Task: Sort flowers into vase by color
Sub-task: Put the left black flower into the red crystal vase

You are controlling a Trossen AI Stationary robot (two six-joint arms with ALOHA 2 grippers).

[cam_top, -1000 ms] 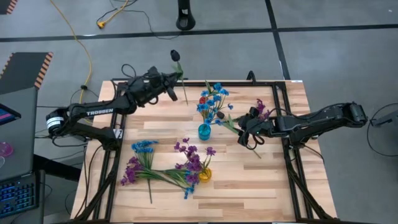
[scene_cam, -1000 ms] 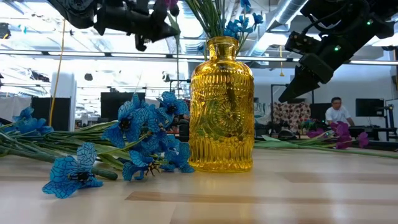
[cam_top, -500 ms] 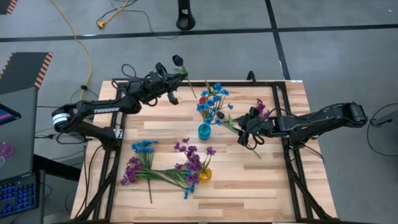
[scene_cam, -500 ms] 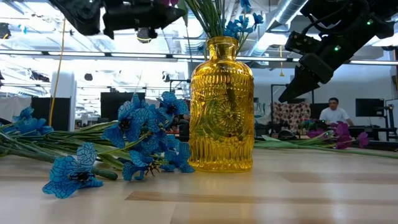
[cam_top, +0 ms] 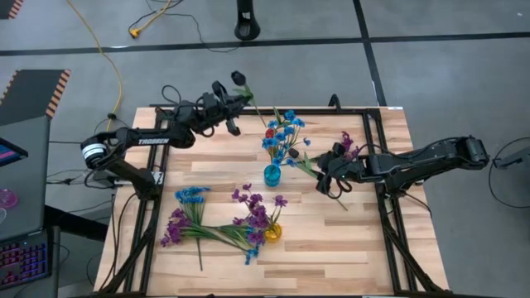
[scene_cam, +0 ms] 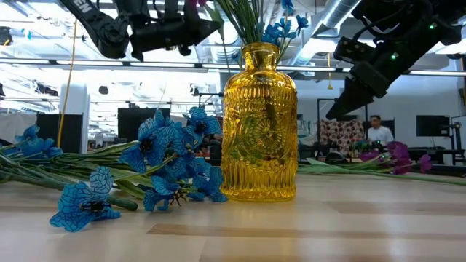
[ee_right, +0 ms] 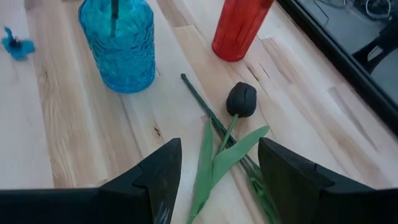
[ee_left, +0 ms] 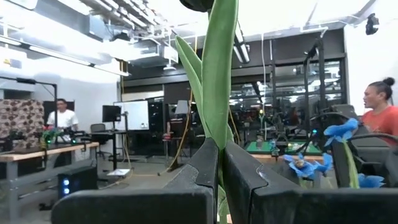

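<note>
My left gripper (cam_top: 238, 99) is raised over the table's far edge, shut on a flower with a black bud (cam_top: 238, 79) and green leaves (ee_left: 214, 68). My right gripper (cam_top: 334, 184) hangs open right of the centre. Its fingers straddle, without touching, another black-bud flower (ee_right: 240, 99) that lies flat on the wood. A blue vase (cam_top: 272, 174) holds blue flowers (cam_top: 284, 134), with a red vase (ee_right: 239, 28) beside it. Nearer the front, a yellow vase (scene_cam: 260, 124) holds purple flowers (cam_top: 257, 207). Loose blue and purple flowers (cam_top: 199, 219) lie on the table's near left. My left gripper pinches the flower's green stem and the base of a leaf (ee_left: 218, 155) between its two fingers. The fingers slant upward, and the stem runs on past their tips. The flower is lifted clear of the table, with its black bud uppermost.
A black metal frame (cam_top: 373, 145) borders the wooden table top. Bare wood (cam_top: 348, 240) lies at the near right. Cables (cam_top: 108, 58) trail on the floor beyond the far left. People sit and stand in the room behind the table (ee_left: 379, 109).
My left gripper has moved a little toward the table's right and tipped upward, still shut on the black-bud flower. The flower has swung with it, bud staying high over the far edge. My right gripper has kept still.
</note>
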